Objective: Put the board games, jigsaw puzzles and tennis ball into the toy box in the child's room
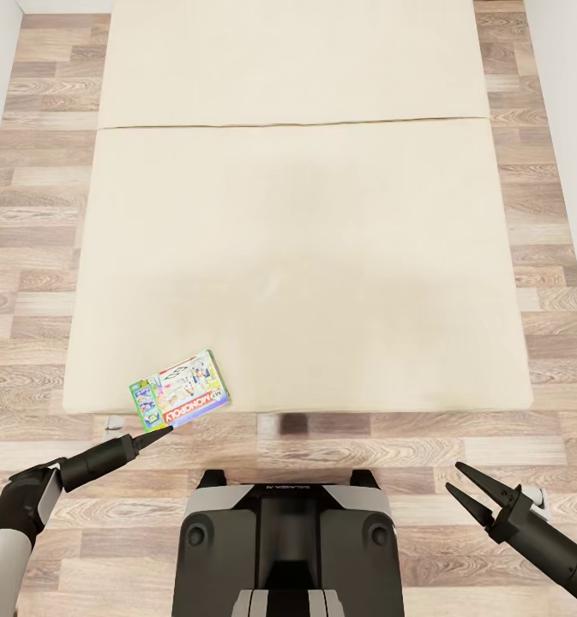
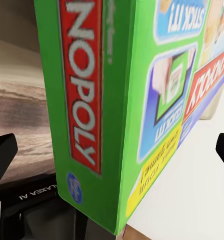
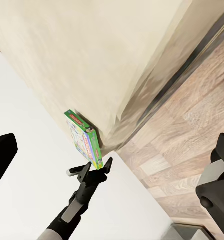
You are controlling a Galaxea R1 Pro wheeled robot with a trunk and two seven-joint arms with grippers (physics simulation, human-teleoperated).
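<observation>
Green-and-white Monopoly board game [image 1: 181,389] with red band, lying flat and askew on beige bed [image 1: 322,283], at its seven-o'clock corner.

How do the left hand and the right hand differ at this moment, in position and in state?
The left hand is right at the near corner of the Monopoly box on the bed; the right hand hangs over the floor, far from the box. In the head view the left hand's fingers look close together, though the left wrist view shows them apart on either side of the box; the right hand's fingers are plainly spread. Both are dark and hold nothing.
</observation>
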